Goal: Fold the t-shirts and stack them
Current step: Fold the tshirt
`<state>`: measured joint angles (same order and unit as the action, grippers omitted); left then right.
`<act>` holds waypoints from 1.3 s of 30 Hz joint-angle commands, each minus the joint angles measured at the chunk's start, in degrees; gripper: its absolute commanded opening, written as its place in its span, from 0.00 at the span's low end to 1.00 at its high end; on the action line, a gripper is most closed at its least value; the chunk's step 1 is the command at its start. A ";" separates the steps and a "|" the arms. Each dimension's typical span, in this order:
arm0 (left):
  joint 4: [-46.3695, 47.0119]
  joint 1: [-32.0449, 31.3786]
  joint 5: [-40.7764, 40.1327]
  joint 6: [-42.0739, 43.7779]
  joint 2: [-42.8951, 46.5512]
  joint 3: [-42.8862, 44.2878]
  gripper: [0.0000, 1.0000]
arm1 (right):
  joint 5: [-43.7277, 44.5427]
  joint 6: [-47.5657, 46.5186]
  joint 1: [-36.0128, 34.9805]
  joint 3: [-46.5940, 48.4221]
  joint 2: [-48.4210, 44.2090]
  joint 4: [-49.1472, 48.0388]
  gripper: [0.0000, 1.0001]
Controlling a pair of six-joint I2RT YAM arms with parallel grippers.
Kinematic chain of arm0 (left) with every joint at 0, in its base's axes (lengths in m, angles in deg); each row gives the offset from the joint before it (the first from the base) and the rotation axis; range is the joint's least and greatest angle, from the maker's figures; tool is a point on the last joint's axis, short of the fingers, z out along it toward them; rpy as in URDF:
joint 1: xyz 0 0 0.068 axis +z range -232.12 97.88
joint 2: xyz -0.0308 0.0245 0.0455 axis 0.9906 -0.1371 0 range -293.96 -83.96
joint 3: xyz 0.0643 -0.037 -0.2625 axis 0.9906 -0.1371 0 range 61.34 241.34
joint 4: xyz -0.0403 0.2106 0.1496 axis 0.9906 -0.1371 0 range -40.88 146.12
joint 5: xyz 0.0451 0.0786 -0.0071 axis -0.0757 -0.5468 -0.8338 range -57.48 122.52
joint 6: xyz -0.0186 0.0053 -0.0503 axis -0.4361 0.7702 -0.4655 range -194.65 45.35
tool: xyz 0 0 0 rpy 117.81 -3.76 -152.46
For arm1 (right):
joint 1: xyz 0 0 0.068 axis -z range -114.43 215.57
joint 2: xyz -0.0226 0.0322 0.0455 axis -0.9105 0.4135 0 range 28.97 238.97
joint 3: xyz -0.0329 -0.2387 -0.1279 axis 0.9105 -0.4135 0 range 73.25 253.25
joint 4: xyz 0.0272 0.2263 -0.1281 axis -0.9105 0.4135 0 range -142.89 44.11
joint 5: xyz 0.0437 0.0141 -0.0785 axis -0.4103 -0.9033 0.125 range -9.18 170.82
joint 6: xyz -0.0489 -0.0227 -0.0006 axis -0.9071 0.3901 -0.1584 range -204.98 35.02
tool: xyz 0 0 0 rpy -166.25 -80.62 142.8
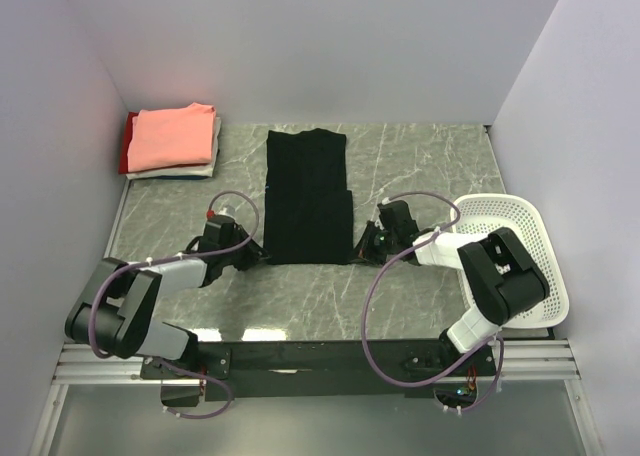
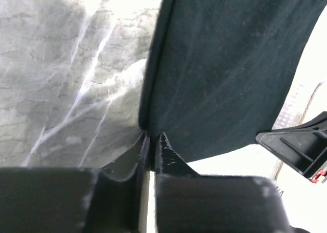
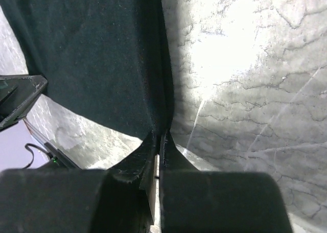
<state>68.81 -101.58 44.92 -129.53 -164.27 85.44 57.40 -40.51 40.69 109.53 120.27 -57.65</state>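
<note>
Left end effector (image 2: 152, 142) & right end effector (image 3: 159, 141): pinching black t-shirt (image 1: 308, 191) | marble table (image 1: 430, 166) | white walls (image 1: 320, 46)

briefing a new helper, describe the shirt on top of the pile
On the marble table, go to the far left corner. The salmon-pink t-shirt lies folded on top there, the only pink one, over a white shirt and a red shirt.

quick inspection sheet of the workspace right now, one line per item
surface: grey marbled table
job's things: black t-shirt flat mid-table; folded stack at far left corner, salmon-pink on top
clutter: white mesh basket at right edge
end effectors: left end effector shut on the shirt's near left corner; right end effector shut on its near right corner
cables: purple cables loop over both arms
surroundings: plain white walls
</note>
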 commanded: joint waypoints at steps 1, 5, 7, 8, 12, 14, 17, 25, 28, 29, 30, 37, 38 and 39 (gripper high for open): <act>-2.57 -0.84 0.25 0.73 1.46 -1.24 0.03 | 0.57 0.01 -0.34 -1.46 -1.48 -1.57 0.00; -5.65 -1.98 -0.89 0.47 6.39 -2.30 0.01 | 0.66 -0.43 -0.34 -4.80 -7.61 -1.57 0.00; -7.40 -3.03 -1.33 -0.06 9.81 -2.91 0.01 | 0.04 -0.26 -0.43 -7.61 -10.17 -1.92 0.00; -8.02 -3.56 -2.03 -0.32 10.96 -3.52 0.01 | -0.13 -0.26 -0.43 -8.66 -12.97 -2.27 0.00; -10.92 -8.29 -4.92 -3.21 20.16 -5.72 0.01 | 0.57 -0.26 -2.27 -14.63 -21.06 -1.14 0.00; -12.50 -10.32 -6.68 -4.45 24.31 -7.30 0.01 | 1.88 0.27 -3.32 -16.84 -26.93 0.09 0.00; -16.63 -14.28 -9.76 -6.82 32.83 -9.15 0.01 | 4.07 1.58 -5.70 -20.88 -35.72 2.63 0.00; -21.65 -21.84 -12.23 -11.92 50.25 -13.55 0.01 | 8.04 4.49 -9.13 -26.69 -57.54 15.29 0.00; -22.35 -23.51 -12.23 -11.66 53.85 -13.81 0.01 | 8.83 4.14 -9.31 -25.90 -63.17 20.73 0.00; -22.70 -23.60 -14.23 -11.40 54.64 -13.55 0.01 | 9.09 3.87 -9.22 -24.86 -63.62 21.62 0.00; -22.97 -23.69 -14.77 -10.61 55.95 -13.20 0.01 | 9.79 3.35 -9.39 -24.24 -63.80 22.41 0.00; -21.48 -23.60 -17.85 -5.25 49.92 -6.01 0.01 | 13.39 -0.08 -9.22 -15.80 -57.93 27.16 0.00; -20.08 -23.60 -18.29 -4.38 48.34 -5.12 0.01 | 14.36 -0.52 -9.13 -13.27 -56.78 27.60 0.00; -19.37 -23.34 -18.64 -2.54 44.84 -4.16 0.01 | 15.24 -1.74 -9.13 -11.85 -55.46 28.13 0.00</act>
<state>45.82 -125.38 30.41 -137.20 -114.81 76.72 67.45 -38.67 31.53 91.67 61.92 -32.25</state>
